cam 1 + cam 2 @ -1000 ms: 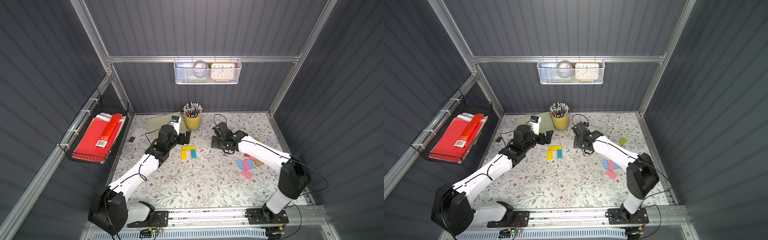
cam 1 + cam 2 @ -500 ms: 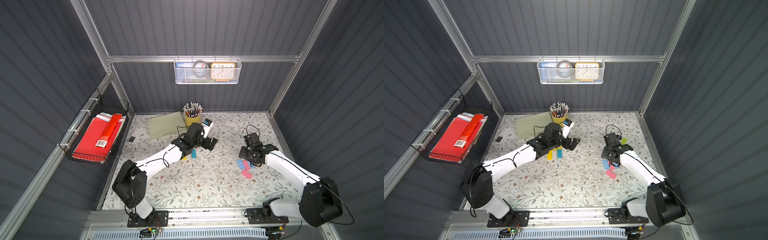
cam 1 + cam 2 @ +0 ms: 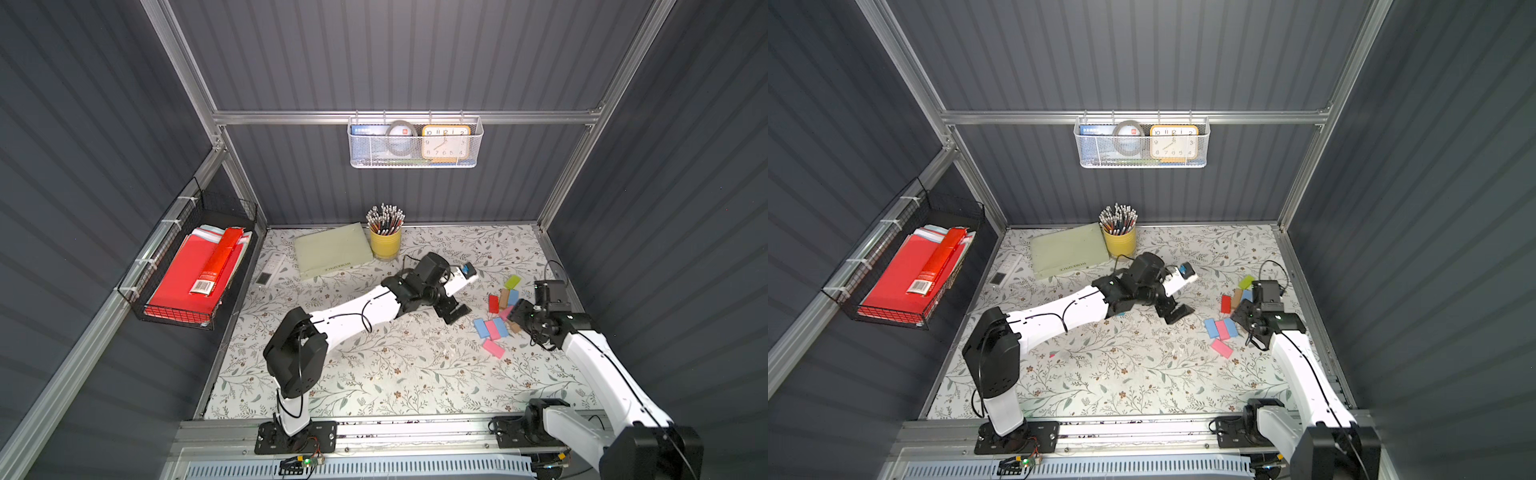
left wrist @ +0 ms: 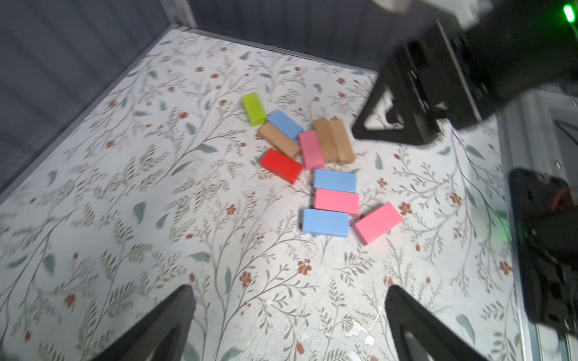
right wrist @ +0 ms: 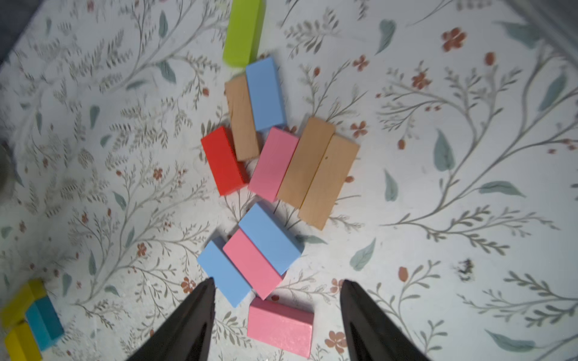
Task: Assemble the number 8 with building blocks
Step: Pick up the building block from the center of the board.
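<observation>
Pink, blue, tan and red blocks point(image 5: 273, 164) lie clustered by the right claw point(image 5: 277, 281), spread empty like the left claw point(image 4: 289, 287).

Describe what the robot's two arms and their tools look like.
The left arm and right arm have white links, black joint housings and thin black cables. The left tool and right tool each end in two black, tapered, wedge-shaped fingers.
</observation>
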Robot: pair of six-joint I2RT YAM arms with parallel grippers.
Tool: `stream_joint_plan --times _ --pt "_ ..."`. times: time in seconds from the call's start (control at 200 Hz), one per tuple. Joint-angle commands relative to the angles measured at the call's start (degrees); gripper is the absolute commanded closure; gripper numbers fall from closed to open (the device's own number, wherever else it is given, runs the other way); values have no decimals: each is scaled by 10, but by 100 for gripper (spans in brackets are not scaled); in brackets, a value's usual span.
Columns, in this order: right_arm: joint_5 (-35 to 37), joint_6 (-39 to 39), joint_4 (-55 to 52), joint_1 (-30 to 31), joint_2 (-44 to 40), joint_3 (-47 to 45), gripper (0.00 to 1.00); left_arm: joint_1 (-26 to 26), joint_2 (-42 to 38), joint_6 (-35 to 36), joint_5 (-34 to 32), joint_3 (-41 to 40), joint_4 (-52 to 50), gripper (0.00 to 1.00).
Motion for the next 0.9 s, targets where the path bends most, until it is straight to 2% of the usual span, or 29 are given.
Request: stream_joint_plan --times 0.0,0.3,0.43,0.535,0.725,0.895 --pt "-74 -17 15 -65 -12 -6 32 -45 33 108 43 36 -48 1" --pt "-128 -26 41 -168 -33 -11 32 -107 143 157 51 130 -79 9" --pt "-160 -44 40 -222 -32 -12 32 -111 198 166 55 184 -94 10" --pt "-192 -57 39 -256 -35 -13 32 -112 220 192 45 196 -86 10" --pt "-215 -77 33 -290 -42 -18 32 -112 247 234 0 207 -96 11" --pt "-229 -76 41 -295 -45 -24 32 -112 276 230 4 227 -101 15"
